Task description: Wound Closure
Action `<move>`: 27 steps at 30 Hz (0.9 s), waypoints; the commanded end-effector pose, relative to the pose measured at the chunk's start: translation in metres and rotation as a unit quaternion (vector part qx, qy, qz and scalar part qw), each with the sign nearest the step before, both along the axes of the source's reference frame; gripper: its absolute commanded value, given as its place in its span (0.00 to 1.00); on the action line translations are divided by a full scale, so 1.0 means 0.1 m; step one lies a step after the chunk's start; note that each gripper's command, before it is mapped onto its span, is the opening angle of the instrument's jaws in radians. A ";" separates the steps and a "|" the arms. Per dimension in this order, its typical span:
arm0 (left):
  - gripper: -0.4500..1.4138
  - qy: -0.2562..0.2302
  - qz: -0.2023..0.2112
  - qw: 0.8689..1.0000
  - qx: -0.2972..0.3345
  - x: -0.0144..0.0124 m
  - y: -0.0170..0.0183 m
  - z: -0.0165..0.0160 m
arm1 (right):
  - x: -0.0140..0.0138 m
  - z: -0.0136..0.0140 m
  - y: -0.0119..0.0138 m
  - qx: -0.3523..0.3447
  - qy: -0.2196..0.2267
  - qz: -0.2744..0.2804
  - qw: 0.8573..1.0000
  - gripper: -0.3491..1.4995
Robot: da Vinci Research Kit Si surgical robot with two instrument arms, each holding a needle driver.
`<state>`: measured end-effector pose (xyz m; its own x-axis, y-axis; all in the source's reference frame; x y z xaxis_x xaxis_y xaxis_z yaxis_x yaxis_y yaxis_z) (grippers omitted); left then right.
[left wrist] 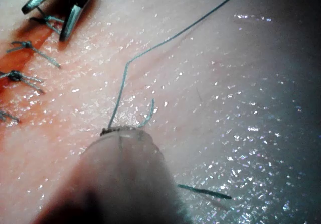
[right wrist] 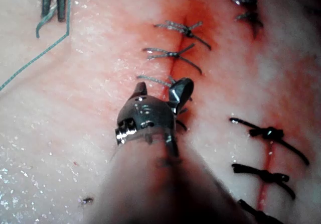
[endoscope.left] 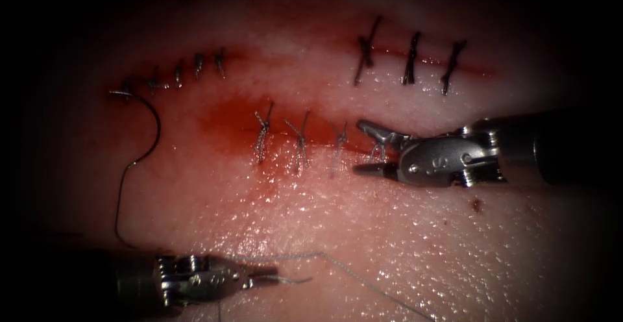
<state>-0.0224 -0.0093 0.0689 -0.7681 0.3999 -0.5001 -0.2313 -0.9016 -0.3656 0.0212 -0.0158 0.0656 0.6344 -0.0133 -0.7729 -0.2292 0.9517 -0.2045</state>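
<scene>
the right tool [endoscope.left: 365, 148] is sitting over the right end of the middle cut [endoscope.left: 298, 137] in the tissue [endoscope.left: 402, 244], its jaws standing wide apart and gripping nothing; they are straddling the fourth stitch [endoscope.left: 378, 150], the one farthest right in that row. the left tool [endoscope.left: 269, 274] is lying low on the near tissue, well apart from the cut, jaws closed on the thread [endoscope.left: 363, 280], which is trailing off to the right across the tissue, with a short end curling past the tip. the needle [endoscope.left: 146, 130] is lying as a dark curve on the tissue left of the cut, held by neither tool; whether its tip is in the tissue cannot be told. red fluid [endoscope.left: 227, 124] is pooling around the middle stitches.
</scene>
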 end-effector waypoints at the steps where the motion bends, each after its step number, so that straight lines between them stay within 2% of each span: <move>1: 0.43 0.000 0.001 1.000 0.002 -0.005 -0.008 0.005 | 0.007 0.005 -0.006 0.001 0.001 -0.001 1.000 0.95; 4: 0.45 -0.001 0.004 1.000 0.001 0.007 -0.002 0.011 | 0.008 0.004 -0.007 0.003 -0.002 -0.003 1.000 0.95; 11: 0.43 0.023 -0.007 1.000 -0.006 0.043 0.008 -0.004 | 0.008 0.006 -0.009 0.008 -0.008 -0.003 1.000 0.95; 21: 0.43 0.064 0.041 0.997 0.015 0.102 0.005 0.002 | 0.009 0.004 -0.012 0.011 -0.010 -0.006 1.000 0.95; 22: 0.44 0.065 0.044 0.997 0.016 0.105 0.004 0.001 | 0.009 0.004 -0.012 0.012 -0.010 -0.008 1.000 0.95; 24: 0.54 0.068 0.055 0.996 0.024 0.111 0.001 -0.002 | 0.009 0.004 -0.012 0.013 -0.011 -0.009 1.000 0.95; 27: 0.62 0.044 0.070 0.995 0.061 0.111 -0.010 -0.014 | 0.009 0.004 -0.012 0.020 -0.011 -0.013 1.000 0.95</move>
<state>-0.0107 -0.0098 0.0666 -0.8583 0.3395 -0.3848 -0.1331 -0.8716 -0.4719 0.0215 -0.0165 0.0655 0.6525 -0.0014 -0.7578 -0.1993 0.9645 -0.1733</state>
